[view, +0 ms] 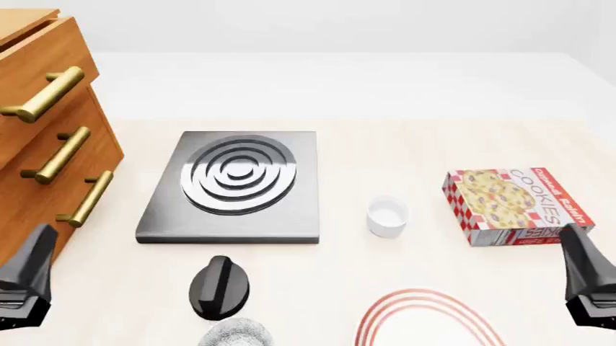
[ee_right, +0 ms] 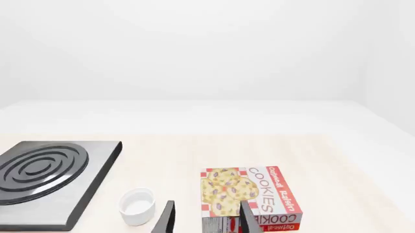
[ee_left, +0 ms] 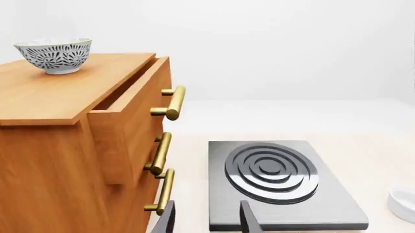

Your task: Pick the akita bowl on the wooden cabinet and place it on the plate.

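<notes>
left wrist view puts the bowl [ee_left: 55, 54] up on the cabinet [ee_left: 58, 92], far back on the top, upright, nothing gripping it. top drawer slid out a bit, brass handles [ee_left: 170, 103] poking toward the stove plate [ee_left: 275, 182] just beside it. left gripper [ee_left: 206, 221] low near the table, fingers apart, nothing between them. well below the bowl and well apart from it.

front view shows only the far arc of the plate [view: 428, 317] at the bottom edge, red rings visible. second speckled bowl [view: 236, 335] peeking in beside it, near a black knob [view: 219, 287]. easy mix-up there, wrong bowl entirely. ramekin [view: 387, 215] and cookie box [view: 515, 205] further out.

right gripper [ee_right: 206, 218] also parted, holding nothing, hovering near the box.

risks, guessing: clipping the open drawer or handles on the way up, nudging the bowl off the back with a shallow rim pinch, or landing it off-centre since the plate sits so close in.
</notes>
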Action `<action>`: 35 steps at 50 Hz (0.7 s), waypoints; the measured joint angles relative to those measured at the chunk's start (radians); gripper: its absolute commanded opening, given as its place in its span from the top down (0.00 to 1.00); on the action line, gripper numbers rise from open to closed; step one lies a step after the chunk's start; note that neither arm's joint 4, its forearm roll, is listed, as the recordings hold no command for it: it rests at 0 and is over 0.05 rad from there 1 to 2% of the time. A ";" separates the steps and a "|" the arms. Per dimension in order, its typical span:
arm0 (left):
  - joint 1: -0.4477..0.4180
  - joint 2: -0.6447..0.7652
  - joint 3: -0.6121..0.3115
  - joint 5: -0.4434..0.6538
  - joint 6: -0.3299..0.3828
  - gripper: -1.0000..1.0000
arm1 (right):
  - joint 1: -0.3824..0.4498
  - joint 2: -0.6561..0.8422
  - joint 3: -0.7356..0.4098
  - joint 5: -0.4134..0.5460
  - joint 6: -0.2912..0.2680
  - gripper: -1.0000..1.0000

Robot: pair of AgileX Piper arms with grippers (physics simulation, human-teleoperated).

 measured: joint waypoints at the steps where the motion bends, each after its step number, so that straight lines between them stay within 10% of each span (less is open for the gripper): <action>1: -0.001 0.000 0.000 -0.002 0.005 0.00 | 0.000 0.001 0.000 0.000 0.000 0.00; 18: 0.022 0.000 -0.048 0.036 0.043 0.00 | 0.000 0.009 -0.001 -0.007 0.002 0.00; 35: -0.007 0.026 -0.373 0.323 0.020 0.00 | 0.000 0.006 -0.001 -0.003 0.001 0.00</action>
